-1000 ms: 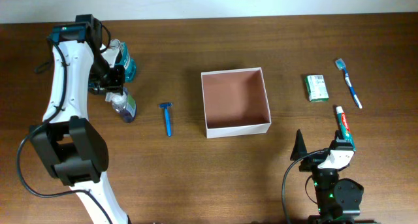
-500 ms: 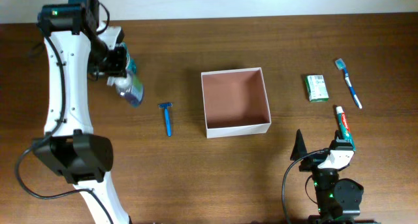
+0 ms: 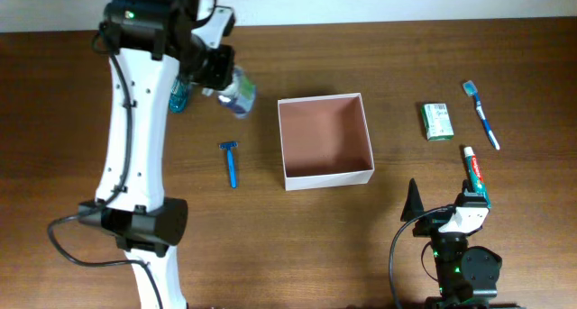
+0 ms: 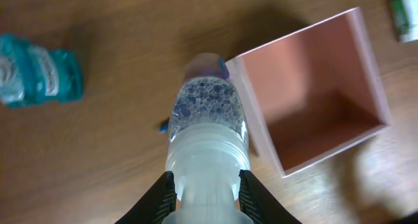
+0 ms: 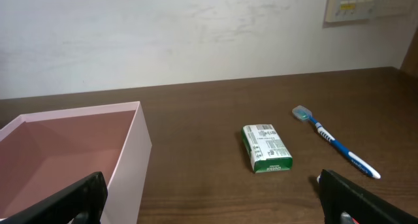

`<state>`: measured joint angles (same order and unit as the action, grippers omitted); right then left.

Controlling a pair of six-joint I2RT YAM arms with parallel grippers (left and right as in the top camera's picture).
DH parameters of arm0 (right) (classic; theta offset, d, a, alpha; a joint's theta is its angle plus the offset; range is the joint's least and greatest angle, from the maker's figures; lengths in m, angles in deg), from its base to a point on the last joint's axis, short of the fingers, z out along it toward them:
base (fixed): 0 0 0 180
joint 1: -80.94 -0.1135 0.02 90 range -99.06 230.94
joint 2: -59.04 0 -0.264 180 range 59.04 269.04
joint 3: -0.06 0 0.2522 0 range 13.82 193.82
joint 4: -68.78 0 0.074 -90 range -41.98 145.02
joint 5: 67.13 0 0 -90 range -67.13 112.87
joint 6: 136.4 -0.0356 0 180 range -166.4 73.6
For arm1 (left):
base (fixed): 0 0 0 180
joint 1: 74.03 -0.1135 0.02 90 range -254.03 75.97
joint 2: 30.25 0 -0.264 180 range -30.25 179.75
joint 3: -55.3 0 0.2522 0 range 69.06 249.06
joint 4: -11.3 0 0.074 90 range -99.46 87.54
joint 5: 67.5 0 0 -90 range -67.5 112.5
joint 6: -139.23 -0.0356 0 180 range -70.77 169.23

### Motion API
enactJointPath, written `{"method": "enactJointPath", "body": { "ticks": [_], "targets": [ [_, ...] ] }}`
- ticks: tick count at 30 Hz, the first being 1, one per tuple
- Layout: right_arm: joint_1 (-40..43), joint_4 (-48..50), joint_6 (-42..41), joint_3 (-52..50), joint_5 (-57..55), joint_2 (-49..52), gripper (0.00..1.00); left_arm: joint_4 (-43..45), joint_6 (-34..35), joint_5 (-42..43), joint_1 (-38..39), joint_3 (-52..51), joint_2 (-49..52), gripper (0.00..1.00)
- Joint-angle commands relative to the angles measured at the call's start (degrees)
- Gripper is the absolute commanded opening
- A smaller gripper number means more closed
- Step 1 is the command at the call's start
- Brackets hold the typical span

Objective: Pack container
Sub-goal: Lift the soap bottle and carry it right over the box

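The container [image 3: 326, 175], a square shallow box with white outer walls and a pinkish-brown inside, is shown on the bench [image 3: 297, 241] near its middle, open side up. Its sides are nearly equal, so no long axis can be told; its edges lie almost parallel to the bench edges, turned only slightly. Nothing is seen inside it.

Just left of its far-left corner, a clear bottle [image 3: 238, 96] holding liquid with bubbles is held above the bench by the left gripper [image 3: 216, 68], whose fingers [image 4: 162, 195] are clamped on the bottle's pale neck. The bottle is tilted, its base directed toward the container.

A teal bottle [image 3: 178, 95] lies farther left, and a blue razor [image 3: 231, 162] lies between the left arm and the container. To the right are seen a green-and-white packet [image 3: 437, 121], a toothbrush [image 3: 481, 114] and a toothpaste tube [image 3: 474, 172]. The right gripper [image 5: 212, 208] rests low near the front edge, its jaws spread wide and holding nothing.
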<state>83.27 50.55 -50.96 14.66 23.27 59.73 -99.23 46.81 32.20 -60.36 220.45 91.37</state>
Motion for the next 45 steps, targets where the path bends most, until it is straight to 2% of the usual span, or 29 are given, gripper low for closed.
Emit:
{"method": "enactJointPath", "body": {
  "ticks": [1,14,18,33,45],
  "targets": [
    [0.0,0.0,-0.6,-0.5,-0.7,-0.5,0.98,0.7,2.4,1.3,2.3,3.8,-3.6,0.11],
    [0.0,0.0,-0.6,-0.5,-0.7,-0.5,0.98,6.2,3.3,1.1,14.7,4.3,-3.6,0.11],
    [0.0,0.0,-0.6,-0.5,-0.7,-0.5,0.98,6.9,3.3,-3.6,17.5,4.3,-3.5,0.11],
    [0.0,0.0,-0.6,-0.5,-0.7,-0.5,0.98,12.3,3.3,-4.5,21.3,-2.8,1.2,0.11],
    [0.0,0.0,-0.6,-0.5,-0.7,-0.5,0.98,13.8,3.2,-5.0,22.2,-3.3,6.6,0.12]
  ]
}}
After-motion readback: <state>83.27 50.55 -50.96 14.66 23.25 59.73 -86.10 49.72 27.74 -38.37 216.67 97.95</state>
